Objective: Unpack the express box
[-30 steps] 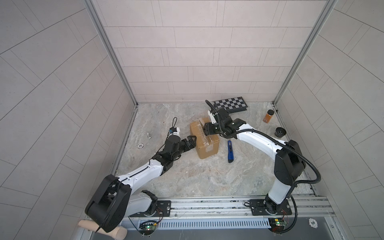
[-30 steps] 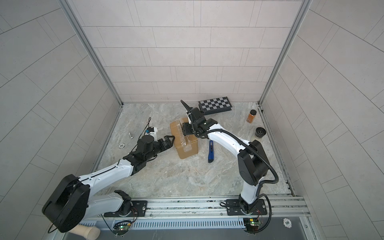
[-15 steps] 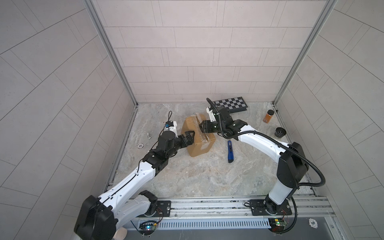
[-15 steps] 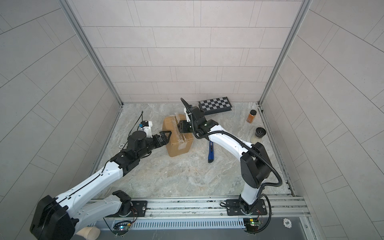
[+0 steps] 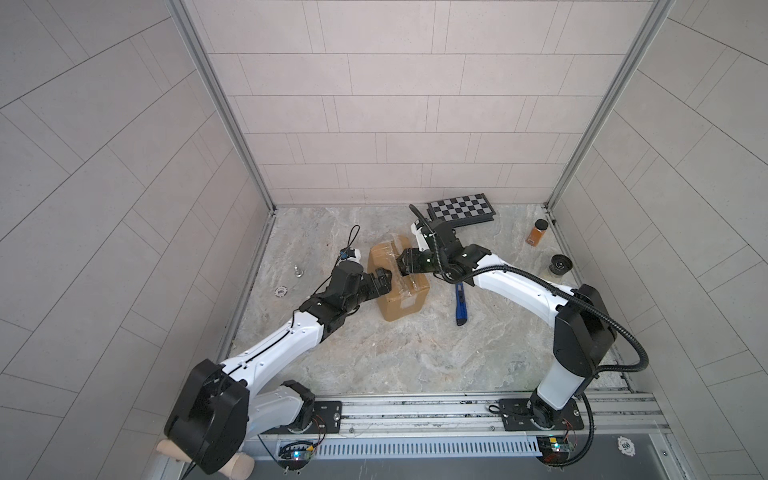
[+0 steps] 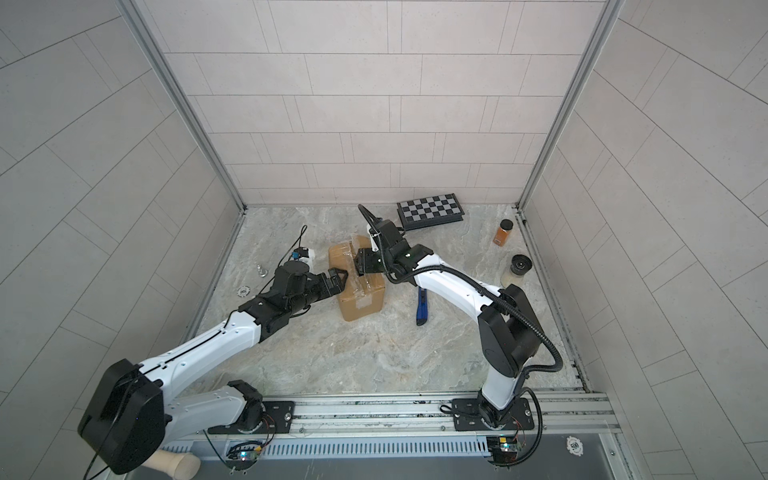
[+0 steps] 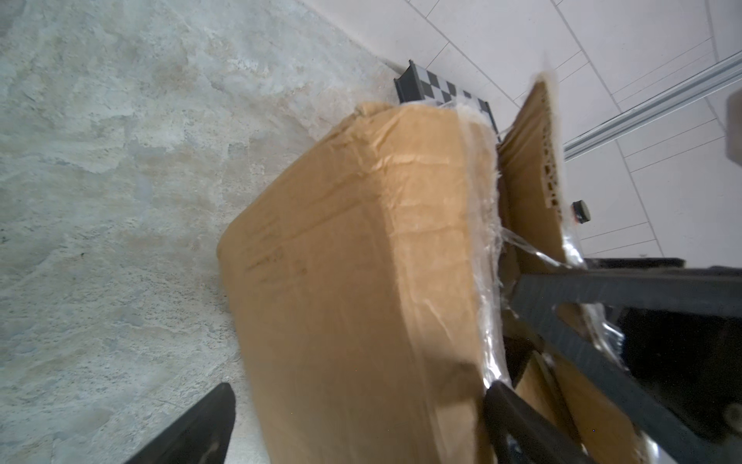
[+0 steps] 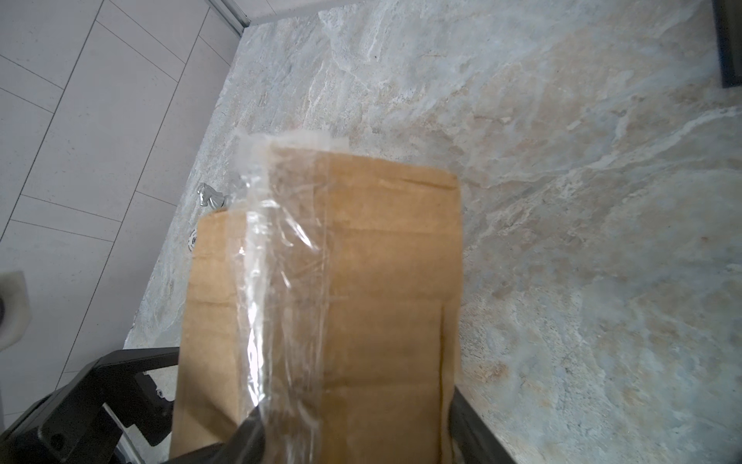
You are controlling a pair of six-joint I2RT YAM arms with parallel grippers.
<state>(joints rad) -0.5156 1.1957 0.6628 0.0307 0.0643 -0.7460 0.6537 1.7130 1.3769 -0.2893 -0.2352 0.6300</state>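
The express box (image 5: 404, 306) sits mid-frame in both top views, its taped seam (image 8: 281, 281) running upper left to lower right. The left gripper (image 5: 385, 279), spread wide around the box's left side, reaches in from frame left. The right gripper (image 5: 404, 266) straddles the opposite flap (image 8: 385, 281), grip unclear.

Your small brown express box (image 7: 353, 281) is matt, creased corrugated cardboard; the clear tape (image 8: 281, 281) along its seam looks glossy and crinkled. Your grey-beige veined worktop (image 5: 415, 357) reads as smooth stone with a dull sheen.
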